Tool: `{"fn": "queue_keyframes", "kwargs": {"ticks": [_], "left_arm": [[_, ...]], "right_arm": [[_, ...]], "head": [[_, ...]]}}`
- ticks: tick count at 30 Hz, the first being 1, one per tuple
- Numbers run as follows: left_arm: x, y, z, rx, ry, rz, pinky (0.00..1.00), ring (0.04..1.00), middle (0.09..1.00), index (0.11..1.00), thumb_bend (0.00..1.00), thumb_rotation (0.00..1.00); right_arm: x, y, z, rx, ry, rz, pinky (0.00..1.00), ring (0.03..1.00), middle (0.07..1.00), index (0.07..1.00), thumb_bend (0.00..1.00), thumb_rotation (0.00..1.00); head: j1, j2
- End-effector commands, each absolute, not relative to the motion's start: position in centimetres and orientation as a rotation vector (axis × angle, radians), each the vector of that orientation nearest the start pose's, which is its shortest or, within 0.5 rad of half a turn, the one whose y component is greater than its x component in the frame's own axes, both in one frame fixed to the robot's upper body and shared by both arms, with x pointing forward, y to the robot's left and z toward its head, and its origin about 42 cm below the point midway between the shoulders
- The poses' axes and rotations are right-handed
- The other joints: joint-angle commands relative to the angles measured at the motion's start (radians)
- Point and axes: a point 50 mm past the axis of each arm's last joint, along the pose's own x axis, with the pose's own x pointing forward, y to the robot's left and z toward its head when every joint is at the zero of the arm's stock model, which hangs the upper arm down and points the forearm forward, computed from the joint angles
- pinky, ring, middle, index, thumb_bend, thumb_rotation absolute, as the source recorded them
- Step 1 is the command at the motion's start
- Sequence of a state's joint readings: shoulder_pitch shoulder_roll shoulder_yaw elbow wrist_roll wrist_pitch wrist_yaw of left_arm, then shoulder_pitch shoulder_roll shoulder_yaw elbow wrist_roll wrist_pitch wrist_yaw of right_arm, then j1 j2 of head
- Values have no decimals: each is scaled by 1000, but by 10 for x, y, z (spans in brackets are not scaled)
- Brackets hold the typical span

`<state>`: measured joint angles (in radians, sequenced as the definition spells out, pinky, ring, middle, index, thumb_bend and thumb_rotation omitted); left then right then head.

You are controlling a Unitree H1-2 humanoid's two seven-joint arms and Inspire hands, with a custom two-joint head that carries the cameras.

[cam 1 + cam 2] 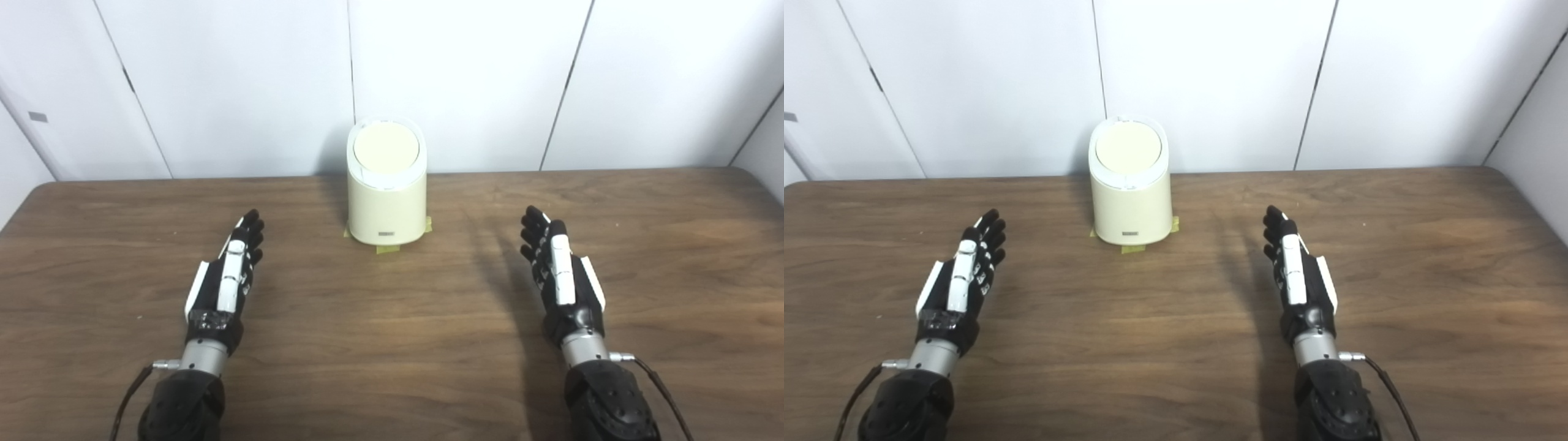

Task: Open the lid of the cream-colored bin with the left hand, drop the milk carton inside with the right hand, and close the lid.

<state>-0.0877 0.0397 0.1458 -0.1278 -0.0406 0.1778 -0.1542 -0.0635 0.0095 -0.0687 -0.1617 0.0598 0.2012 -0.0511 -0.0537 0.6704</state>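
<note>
The bench (392, 343) is dark brown wood or wood-look laminate with a streaky grain, smooth and faintly shiny. The cream-colored bin (386, 211) looks like smooth plastic with a soft satin sheen; its round lid (386, 147) is matt cream inside a glossier white rim. Yellow tape (388, 248) under its base looks papery and dull. The left hand (225, 282) and right hand (560, 278) show matt black fingers (250, 228), glossy white plastic shells and brushed-metal wrist collars. The wall panels (245, 79) behind are smooth, matt white.
</note>
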Motion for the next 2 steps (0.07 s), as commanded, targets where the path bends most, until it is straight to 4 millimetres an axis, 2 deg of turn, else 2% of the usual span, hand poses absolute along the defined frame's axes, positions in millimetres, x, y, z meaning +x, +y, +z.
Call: {"fn": "queue_keyframes", "kwargs": {"ticks": [1,2], "left_arm": [[315,242,162,-5,-126,-42,999,984,957,962,532,1000],[314,241,163,-6,-128,-39,995,981,957,961,525,1000]], "right_arm": [[308,-227,163,60,-107,-76,943,952,943,926,564,1000],[308,-228,163,52,-107,-76,939,952,945,928,553,1000]], "head": [[4,1],[9,1]]}}
